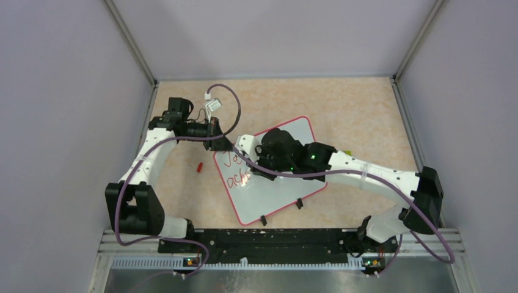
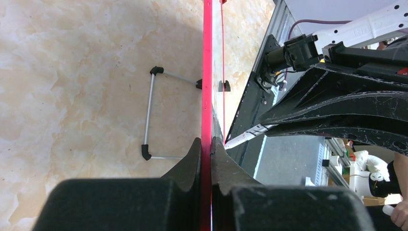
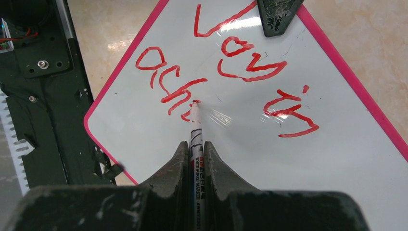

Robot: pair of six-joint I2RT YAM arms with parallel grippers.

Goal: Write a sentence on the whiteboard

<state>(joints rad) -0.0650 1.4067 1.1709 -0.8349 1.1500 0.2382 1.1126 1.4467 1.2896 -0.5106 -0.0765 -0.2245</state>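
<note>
The whiteboard (image 1: pixel 278 186) lies tilted on the table, and its red-pink frame runs edge-on through the left wrist view (image 2: pixel 207 72). The sentence (image 1: pixel 235 170) is red writing at its left end; in the right wrist view (image 3: pixel 185 89) it reads about "Joy in" over "ache". My left gripper (image 1: pixel 221 139) is shut on the board's far-left frame edge (image 2: pixel 206 140). My right gripper (image 1: pixel 256 165) is shut on a white marker (image 3: pixel 196 126), red tip touching the board at the end of the second line. The right gripper's own fingers (image 3: pixel 196 144) clamp the barrel.
A small red cap (image 1: pixel 199 166) lies on the table left of the board. A wire leg (image 2: pixel 149 115) sticks out under the board. Black clips (image 1: pixel 263 220) sit on its near edge. The black base rail (image 1: pixel 275 241) and grey walls close in the table.
</note>
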